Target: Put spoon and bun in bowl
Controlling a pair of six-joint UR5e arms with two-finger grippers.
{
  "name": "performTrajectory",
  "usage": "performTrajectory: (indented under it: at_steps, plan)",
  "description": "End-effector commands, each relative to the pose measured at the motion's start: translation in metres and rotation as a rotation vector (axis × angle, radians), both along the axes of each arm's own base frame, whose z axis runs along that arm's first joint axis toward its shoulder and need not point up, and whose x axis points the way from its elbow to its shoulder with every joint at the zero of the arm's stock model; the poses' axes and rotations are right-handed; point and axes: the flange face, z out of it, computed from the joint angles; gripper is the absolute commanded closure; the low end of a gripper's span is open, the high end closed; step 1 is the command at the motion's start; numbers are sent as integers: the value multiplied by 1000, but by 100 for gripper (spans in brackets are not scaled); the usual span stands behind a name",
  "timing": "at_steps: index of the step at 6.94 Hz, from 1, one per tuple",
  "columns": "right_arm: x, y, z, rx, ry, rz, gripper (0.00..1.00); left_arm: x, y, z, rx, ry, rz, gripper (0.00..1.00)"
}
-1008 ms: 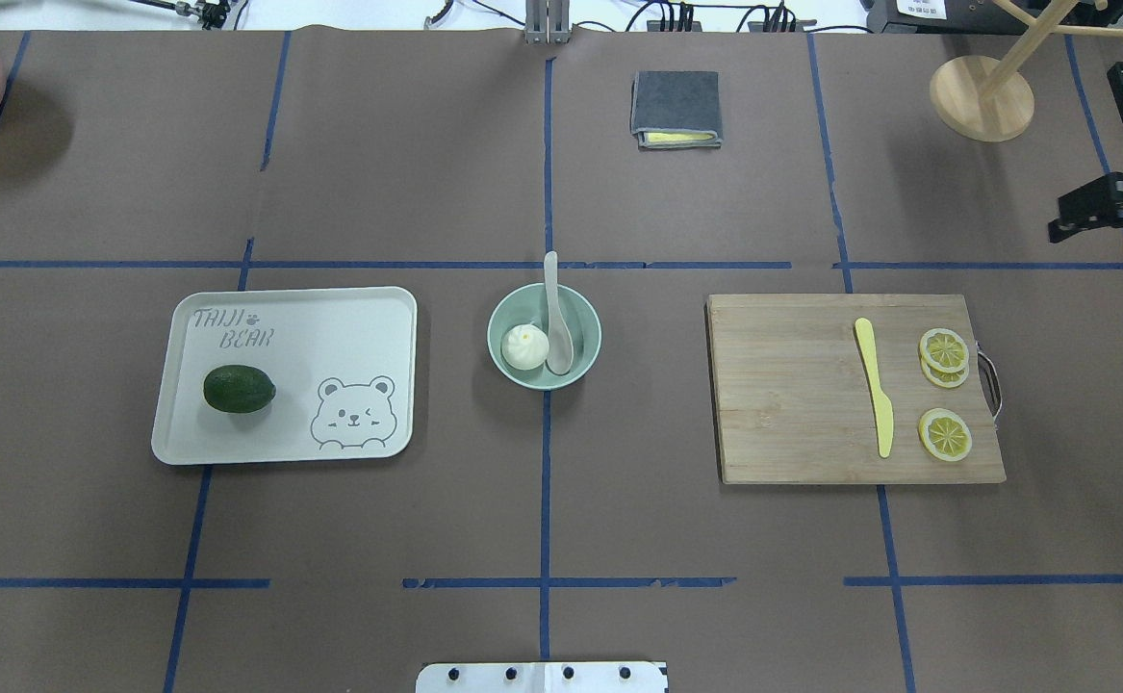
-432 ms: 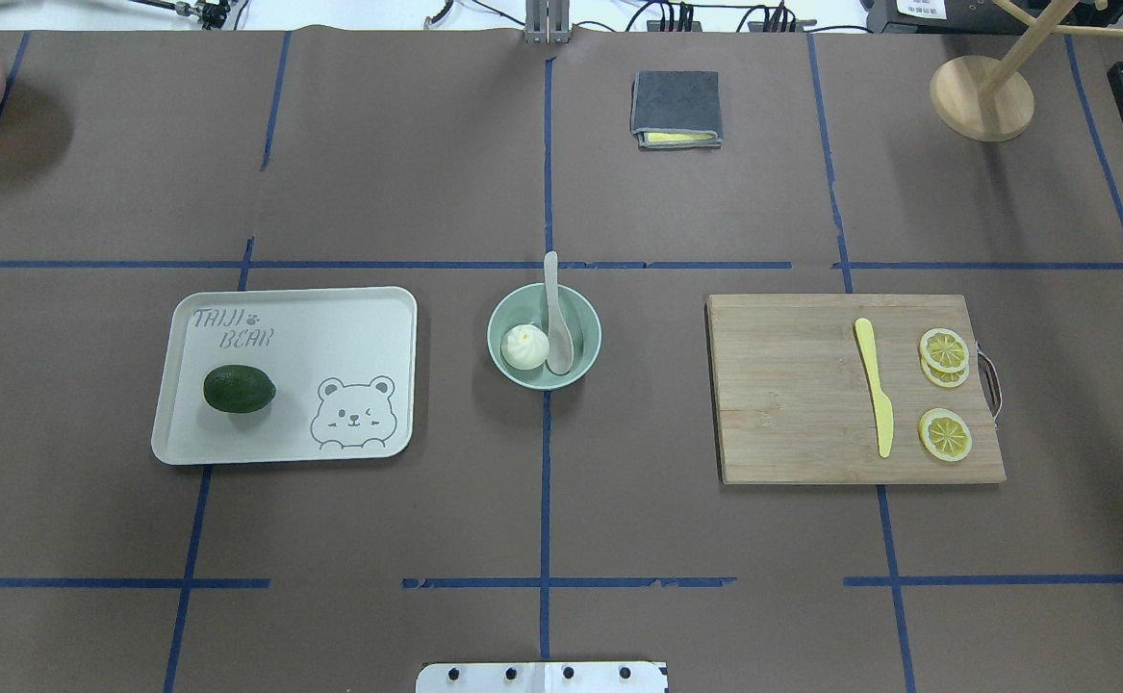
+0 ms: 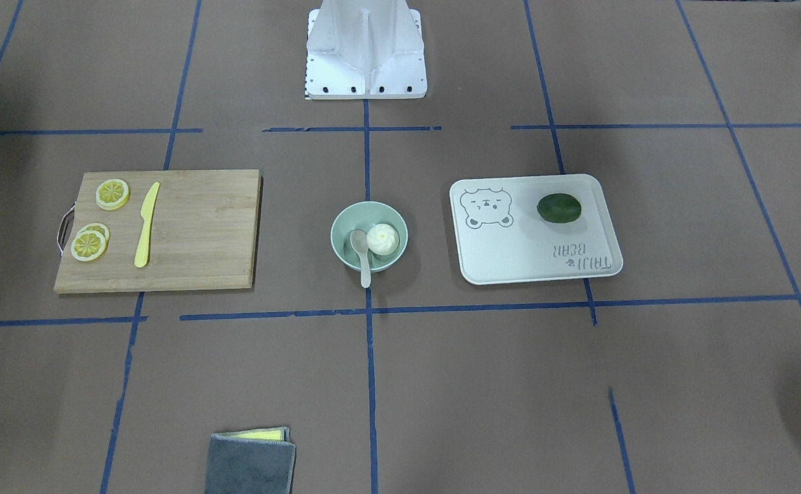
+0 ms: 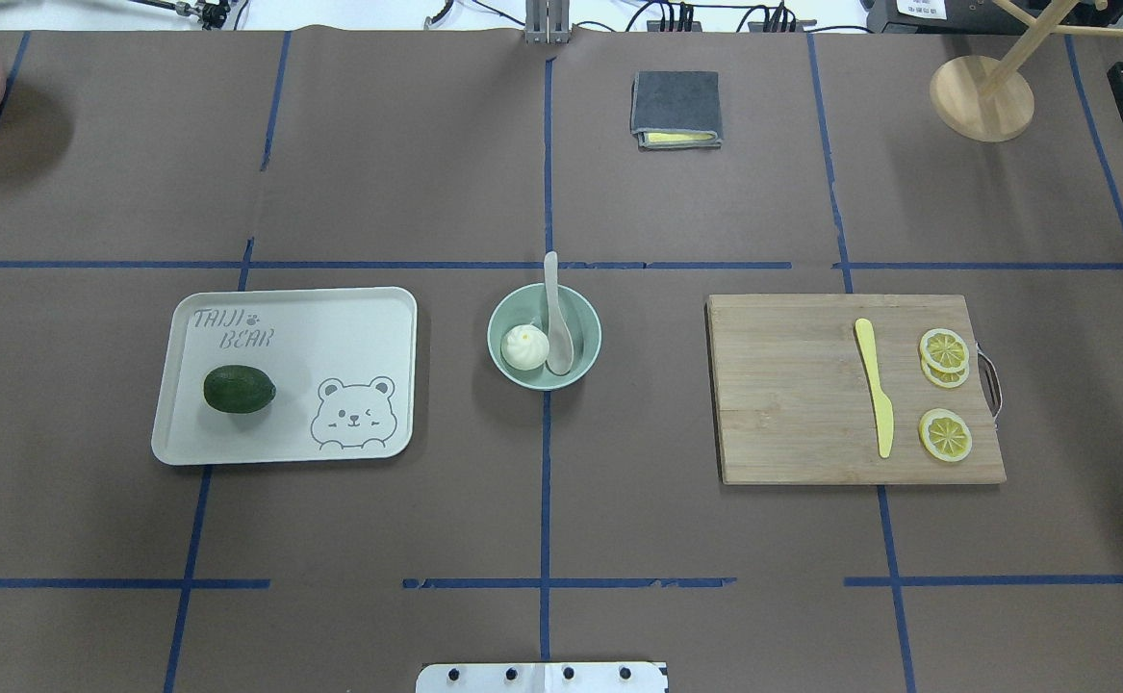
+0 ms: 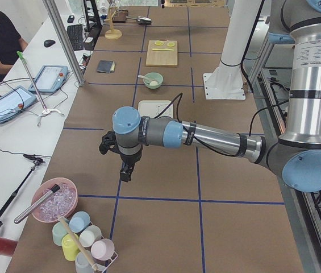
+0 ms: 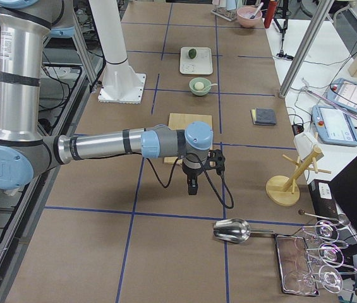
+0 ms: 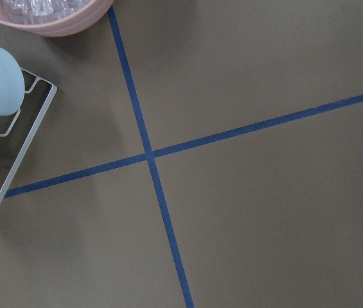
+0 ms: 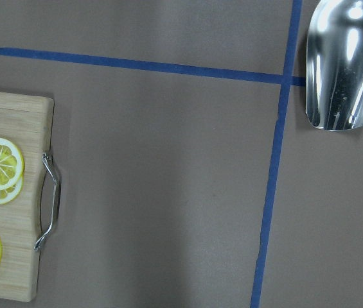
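The mint-green bowl (image 4: 497, 320) stands at the table's middle; it also shows in the front view (image 3: 338, 238). The white bun (image 4: 525, 346) lies inside it. The pale spoon (image 4: 555, 322) has its scoop in the bowl and its handle leaning over the far rim. Neither gripper shows in the overhead or front views. My left gripper (image 5: 125, 172) hangs over bare table far to the left of the bowl, near the pink bowl. My right gripper (image 6: 193, 188) hangs far to the right, past the cutting board. I cannot tell whether either is open or shut.
A white bear-print tray (image 4: 330, 327) with a dark green lime (image 4: 239, 389) lies left of the bowl. A wooden cutting board (image 4: 782, 385) holds a yellow knife (image 4: 876, 385) and lemon slices (image 4: 944, 433). A folded cloth (image 4: 676, 108), wooden stand (image 4: 981, 96), metal scoop (image 8: 345, 61) and pink bowl (image 5: 55, 199) lie around the edges.
My right gripper was at the overhead view's right edge one second ago and has moved out of that view. The bowl, bun and spoon have not moved.
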Motion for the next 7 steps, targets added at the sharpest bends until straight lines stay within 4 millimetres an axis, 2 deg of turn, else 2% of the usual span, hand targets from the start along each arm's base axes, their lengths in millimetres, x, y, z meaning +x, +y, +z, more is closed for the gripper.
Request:
performTrajectory:
  at_steps: [1,2,3,5,6,7]
  plan:
    - [0,-2,-1,2,-2,1,0,1,-9,9,-12,-1,4,0]
    - [-1,-3,-3,6,-6,1,0,0,-2,7,-10,-1,-1,0]
    - [-1,-10,-9,14,-5,2,0,1,12,21,-35,8,1,0]
    - [-3,-11,-9,4,-4,3,0,1,18,29,-51,10,2,0]
    - [-5,-12,-8,-12,-4,14,0,1,18,16,-29,11,-2,0]
    - [-7,-12,-7,-20,-3,15,0,1,18,17,-31,13,-2,0]
